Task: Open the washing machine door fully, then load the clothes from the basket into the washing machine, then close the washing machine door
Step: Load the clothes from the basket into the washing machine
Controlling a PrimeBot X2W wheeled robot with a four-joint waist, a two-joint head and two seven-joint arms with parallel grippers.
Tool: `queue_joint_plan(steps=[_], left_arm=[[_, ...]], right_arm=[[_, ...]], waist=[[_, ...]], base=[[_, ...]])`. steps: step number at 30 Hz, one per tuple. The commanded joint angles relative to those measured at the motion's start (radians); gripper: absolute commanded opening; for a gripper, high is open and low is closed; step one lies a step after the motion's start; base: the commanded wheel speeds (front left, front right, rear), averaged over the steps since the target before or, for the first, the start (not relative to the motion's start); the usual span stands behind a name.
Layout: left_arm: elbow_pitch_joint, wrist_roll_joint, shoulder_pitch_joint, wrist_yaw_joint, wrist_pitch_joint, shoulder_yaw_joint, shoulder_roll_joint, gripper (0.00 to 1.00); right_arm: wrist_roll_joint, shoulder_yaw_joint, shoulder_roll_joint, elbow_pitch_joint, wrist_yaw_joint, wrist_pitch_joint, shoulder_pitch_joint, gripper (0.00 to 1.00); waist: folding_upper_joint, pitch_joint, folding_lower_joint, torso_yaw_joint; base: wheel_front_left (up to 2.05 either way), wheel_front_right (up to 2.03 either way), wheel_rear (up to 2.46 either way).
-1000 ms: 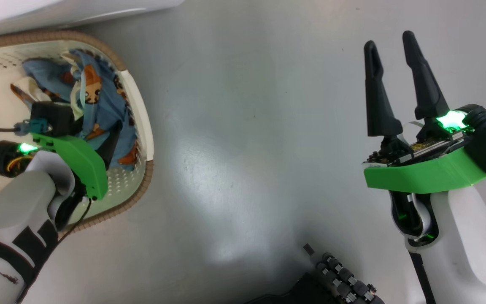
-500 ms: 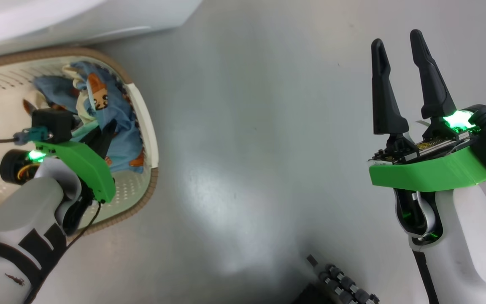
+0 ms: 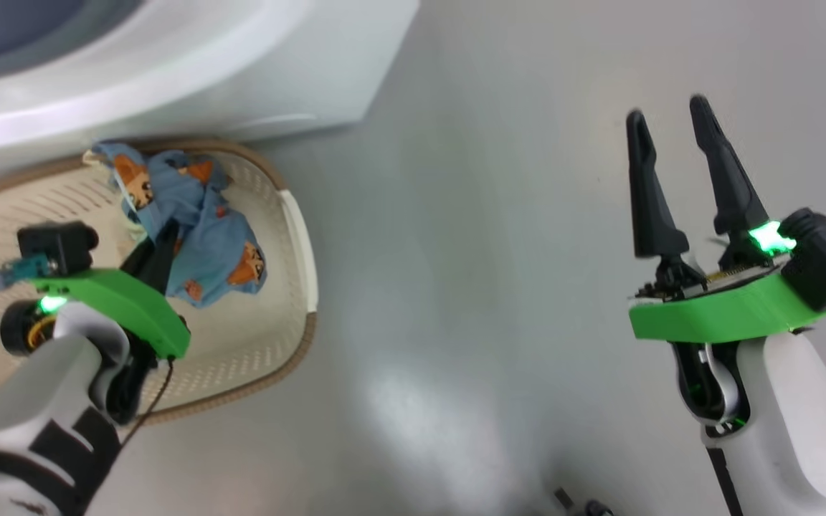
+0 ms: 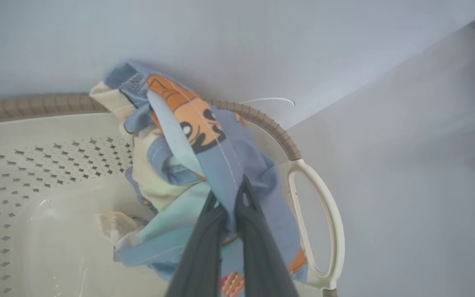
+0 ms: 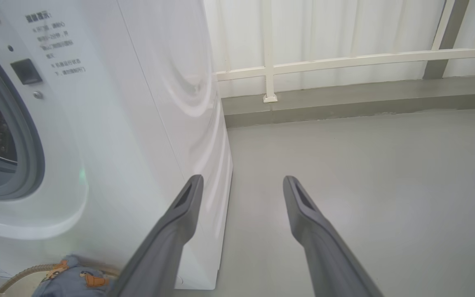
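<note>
The cream basket (image 3: 297, 236) with its brown rim stands on the floor against the white washing machine (image 3: 255, 64). Inside it, my left gripper (image 4: 229, 194) is shut on the light-blue clothes (image 4: 188, 123), pinching a fold; the bunch stands up past the basket's rim (image 4: 262, 119). In the head view its dark fingers (image 3: 158, 251) are half buried in the clothes (image 3: 198, 229). My right gripper (image 3: 666, 107) hangs open and empty over bare floor, far right of the basket. The right wrist view has the right gripper (image 5: 242, 181) beside the washing machine (image 5: 138, 123), whose opening is uncovered. The washing machine door is out of view.
Grey floor (image 3: 456, 287) stretches between the basket and my right arm. Behind the machine's right side, a low kerb (image 5: 344, 99) and a white railing (image 5: 324, 62) close off the floor. The basket's side handle (image 4: 328, 222) lies just right of the held clothes.
My left gripper has shut on the clothes, and the bunch now stands higher in the basket. The head camera has shifted, bringing more of the washing machine into view. The right gripper stays open.
</note>
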Motion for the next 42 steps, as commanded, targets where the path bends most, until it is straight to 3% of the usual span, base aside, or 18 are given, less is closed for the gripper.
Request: queue_joint_plan(steps=[1,14,20,42], left_arm=[[-0.017,0.025,0.034,-0.002,-0.013,0.046,0.023,0.0],[-0.156,0.381,0.283,-0.002,-0.013,0.495,-0.051,0.0],[-0.234,0.522,0.374,-0.002,-0.013,0.65,-0.101,0.0],[-0.537,0.816,0.66,-0.002,-0.013,0.984,-0.202,0.0]], right_arm=[[-0.002,0.007,-0.01,-0.016,0.004,-0.005,0.035,1.0],[0.006,-0.008,-0.074,0.035,0.004,-0.005,0.13,1.0],[0.008,-0.013,-0.088,0.048,0.004,-0.005,0.176,1.0],[0.015,-0.042,-0.113,0.053,0.004,-0.005,0.298,1.0]], waist=[[-0.0001,-0.077,0.0,0.052],[-0.0001,-0.293,0.0,0.144],[-0.0001,-0.367,0.0,0.168],[-0.0001,-0.498,0.0,0.205]], base=[[0.0,0.0,0.0],[0.0,0.0,0.0],[0.0,0.0,0.0],[0.0,0.0,0.0]])
